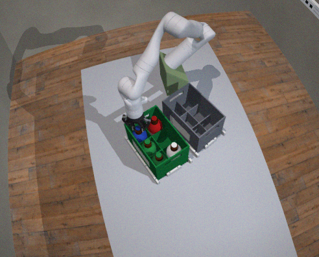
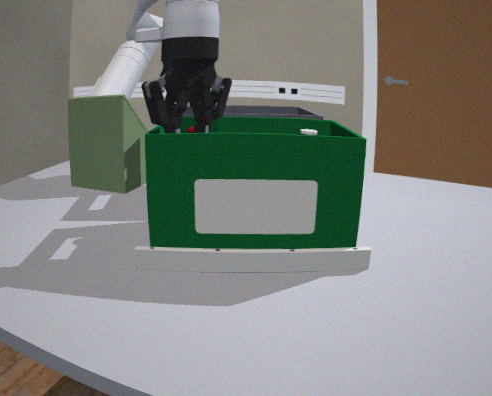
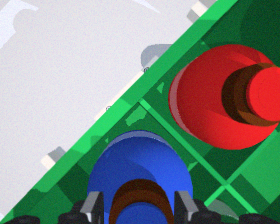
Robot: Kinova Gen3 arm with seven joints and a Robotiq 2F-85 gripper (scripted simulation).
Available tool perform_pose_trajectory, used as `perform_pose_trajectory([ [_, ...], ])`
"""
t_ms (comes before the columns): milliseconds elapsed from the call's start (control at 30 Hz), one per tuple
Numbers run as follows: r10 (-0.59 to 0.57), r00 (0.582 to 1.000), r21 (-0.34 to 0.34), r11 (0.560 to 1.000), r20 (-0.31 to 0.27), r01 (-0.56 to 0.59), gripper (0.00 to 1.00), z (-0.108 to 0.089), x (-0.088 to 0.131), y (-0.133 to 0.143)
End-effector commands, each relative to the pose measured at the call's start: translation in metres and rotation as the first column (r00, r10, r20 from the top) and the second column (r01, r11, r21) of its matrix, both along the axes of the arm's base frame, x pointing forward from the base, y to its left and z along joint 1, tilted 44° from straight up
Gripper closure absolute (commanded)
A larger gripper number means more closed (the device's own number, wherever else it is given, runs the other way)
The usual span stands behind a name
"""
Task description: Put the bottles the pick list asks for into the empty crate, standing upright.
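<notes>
With fingers half-spread astride brown neck, not yet pinching, gripper sits over blue bottle in green crate corner cell. Rigid, likely slippery; grip neck below cap.

Two crates sit on the table: one green crate and one grey crate, each divided into six compartments. Five bottles stand in the green crate: one blue bottle, one red bottle, one white bottle and two green bottles. One arm carries one end effector, and one green block stands behind the crates.
</notes>
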State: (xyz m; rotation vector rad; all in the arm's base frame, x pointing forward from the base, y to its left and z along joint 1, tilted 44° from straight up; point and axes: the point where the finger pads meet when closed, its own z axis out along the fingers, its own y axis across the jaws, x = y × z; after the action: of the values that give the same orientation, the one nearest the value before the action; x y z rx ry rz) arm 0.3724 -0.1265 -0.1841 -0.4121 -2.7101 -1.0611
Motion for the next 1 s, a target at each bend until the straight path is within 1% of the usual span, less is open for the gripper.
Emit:
perform_pose_trajectory([
  [0, -0.001, 1.000, -0.002, 1.000, 0.001, 0.001, 0.52, 0.0005, 0.0006, -0.0012],
  [233, -0.001, 1.000, -0.002, 1.000, 0.001, 0.001, 0.52, 0.0005, 0.0006, -0.0012],
  [967, -0.001, 1.000, -0.002, 1.000, 0.001, 0.001, 0.59, 0.0005, 0.0006, -0.0012],
])
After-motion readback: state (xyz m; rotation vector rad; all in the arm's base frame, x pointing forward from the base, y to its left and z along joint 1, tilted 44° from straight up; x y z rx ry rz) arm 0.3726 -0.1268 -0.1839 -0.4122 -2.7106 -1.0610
